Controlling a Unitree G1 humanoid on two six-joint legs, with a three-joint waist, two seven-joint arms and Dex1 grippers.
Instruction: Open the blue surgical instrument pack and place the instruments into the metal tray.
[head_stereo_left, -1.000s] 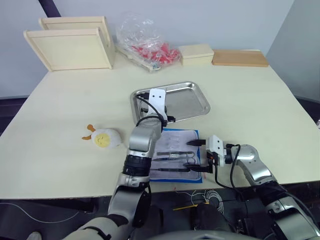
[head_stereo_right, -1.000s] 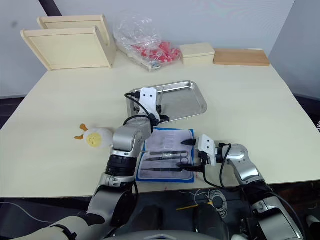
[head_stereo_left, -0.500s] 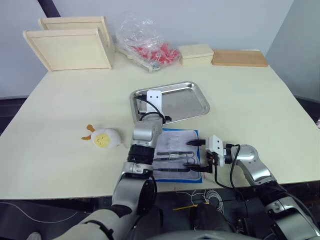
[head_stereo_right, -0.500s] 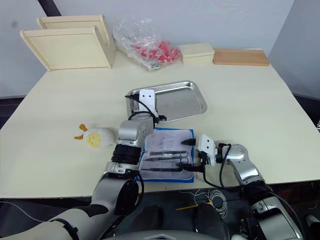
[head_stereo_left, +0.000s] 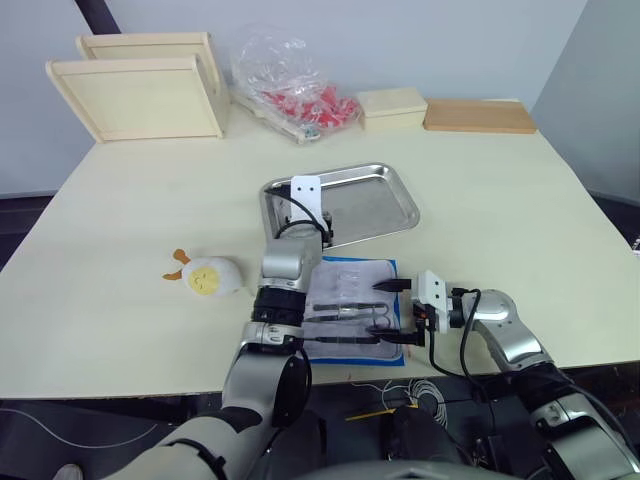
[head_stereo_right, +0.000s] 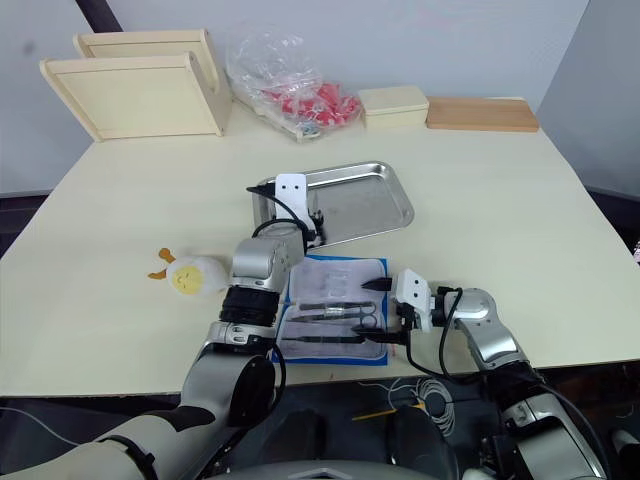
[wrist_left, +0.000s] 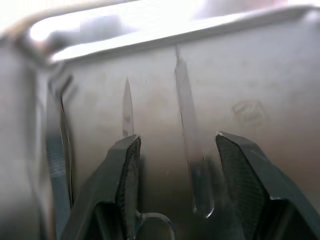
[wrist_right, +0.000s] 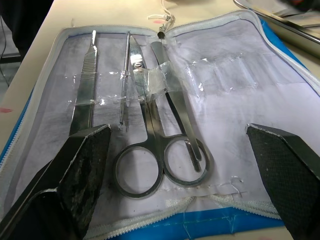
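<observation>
- Blue surgical instrument pack (head_stereo_left: 352, 310) is laid open flat on the counter (head_stereo_left: 520, 190), near its front edge, just in front of the metal tray (head_stereo_left: 375, 205).
- Scissors (wrist_right: 150, 150), a scalpel handle (wrist_right: 82, 97) and a thin probe (wrist_right: 123, 85) are seen held under clear sleeves on the pale lining.
- Left pincer (wrist_left: 175, 165) is positioned over the tray's near-left corner, fingers spread apart, nothing gripped; slim steel instruments (wrist_left: 187, 145) are seen lying on the tray floor between and beside the fingers.
- Right pincer (wrist_right: 182, 165) is held wide open at the pack's right edge, empty.
</observation>
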